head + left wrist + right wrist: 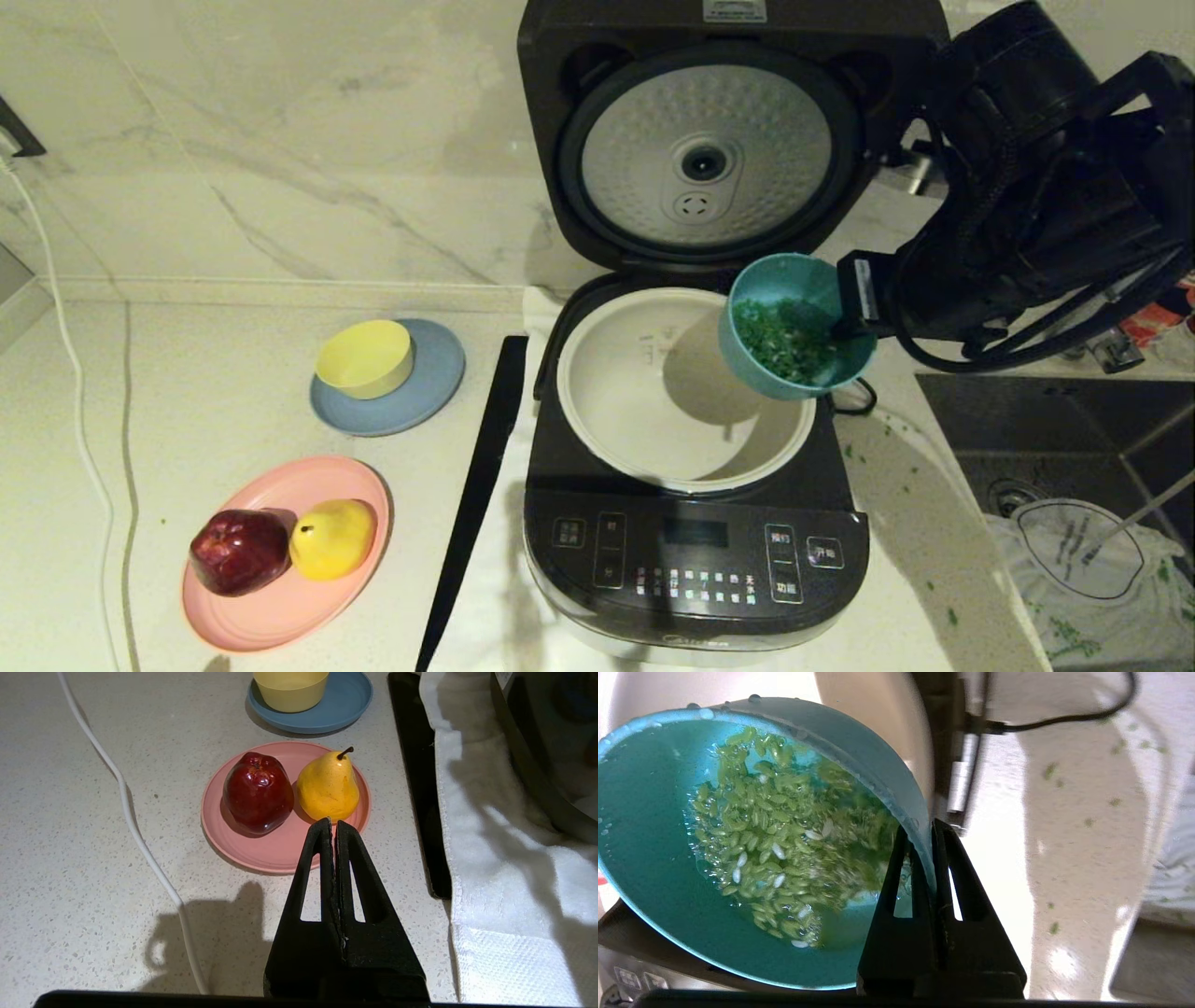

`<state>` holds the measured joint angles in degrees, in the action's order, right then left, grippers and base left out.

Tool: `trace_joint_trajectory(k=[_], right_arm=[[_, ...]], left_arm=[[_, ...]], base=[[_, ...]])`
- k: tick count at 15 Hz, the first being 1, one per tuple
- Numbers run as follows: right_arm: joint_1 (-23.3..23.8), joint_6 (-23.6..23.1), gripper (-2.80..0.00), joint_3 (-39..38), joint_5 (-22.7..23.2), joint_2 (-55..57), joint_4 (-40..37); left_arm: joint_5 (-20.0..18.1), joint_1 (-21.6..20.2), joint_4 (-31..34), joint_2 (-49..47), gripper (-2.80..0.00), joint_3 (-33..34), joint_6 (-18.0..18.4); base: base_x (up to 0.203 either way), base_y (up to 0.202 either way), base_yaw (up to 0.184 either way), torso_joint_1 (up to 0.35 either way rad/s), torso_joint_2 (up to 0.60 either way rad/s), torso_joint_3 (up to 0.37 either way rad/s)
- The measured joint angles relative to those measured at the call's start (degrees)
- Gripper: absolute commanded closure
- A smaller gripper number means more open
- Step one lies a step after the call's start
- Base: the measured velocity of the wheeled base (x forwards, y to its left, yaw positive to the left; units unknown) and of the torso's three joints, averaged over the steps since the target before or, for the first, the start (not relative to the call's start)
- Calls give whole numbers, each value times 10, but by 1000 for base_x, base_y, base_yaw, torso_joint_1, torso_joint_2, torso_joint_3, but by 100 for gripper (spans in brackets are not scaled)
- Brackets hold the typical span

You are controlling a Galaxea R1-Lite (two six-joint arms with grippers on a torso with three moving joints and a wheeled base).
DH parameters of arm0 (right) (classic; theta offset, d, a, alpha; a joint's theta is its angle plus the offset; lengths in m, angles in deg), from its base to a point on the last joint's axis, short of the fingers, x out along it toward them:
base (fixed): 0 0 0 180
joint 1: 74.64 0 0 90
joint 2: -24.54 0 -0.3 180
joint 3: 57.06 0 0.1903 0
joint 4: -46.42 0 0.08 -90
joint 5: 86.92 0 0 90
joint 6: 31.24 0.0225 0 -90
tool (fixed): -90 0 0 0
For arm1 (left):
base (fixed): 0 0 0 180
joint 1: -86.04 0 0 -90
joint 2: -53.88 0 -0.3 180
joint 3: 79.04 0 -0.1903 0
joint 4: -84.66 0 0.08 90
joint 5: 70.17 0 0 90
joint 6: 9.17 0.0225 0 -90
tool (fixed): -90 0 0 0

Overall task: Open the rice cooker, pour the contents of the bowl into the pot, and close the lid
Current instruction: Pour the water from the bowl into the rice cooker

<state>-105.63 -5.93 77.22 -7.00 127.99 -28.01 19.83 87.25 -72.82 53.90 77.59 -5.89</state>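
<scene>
The dark grey rice cooker [695, 560] stands open, its lid [705, 159] upright with the dimpled silver disc facing me. Its white pot [625, 401] looks bare inside. My right gripper [854, 322] [925, 826] is shut on the rim of the teal bowl [794, 322] [654, 877]. It holds the bowl tilted above the pot's right edge. The green contents [782, 341] [784, 826], wet and mixed with a few white grains, lie inside the bowl. My left gripper [332, 823] is shut and empty above the counter, near the pink plate.
A pink plate [280, 607] carries a red apple [239, 551] and a yellow pear [334, 537]. A yellow bowl [364, 357] sits on a grey-blue plate [429, 392]. A black strip [481, 476] lies left of the cooker. The sink [1074, 448] is at right, with green bits scattered nearby.
</scene>
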Motion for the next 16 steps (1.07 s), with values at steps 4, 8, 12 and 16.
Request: trace_joint_trajectory(k=[4, 8, 12, 16], right_arm=[[-27, 11, 0, 0, -12, 21, 20], [-42, 18, 0, 0, -14, 41, 25], [-58, 36, 0, 0, -16, 60, 36], [-79, 37, 0, 0, -52, 78, 80]], left_arm=[[0, 0, 0, 0, 0, 0, 0], [0, 0, 0, 0, 0, 0, 0], [0, 0, 0, 0, 0, 0, 0], [0, 0, 0, 0, 0, 0, 0]], base=[[0, 0, 0, 0, 0, 0], [0, 0, 0, 0, 0, 0], [0, 0, 0, 0, 0, 0], [0, 0, 0, 0, 0, 0]])
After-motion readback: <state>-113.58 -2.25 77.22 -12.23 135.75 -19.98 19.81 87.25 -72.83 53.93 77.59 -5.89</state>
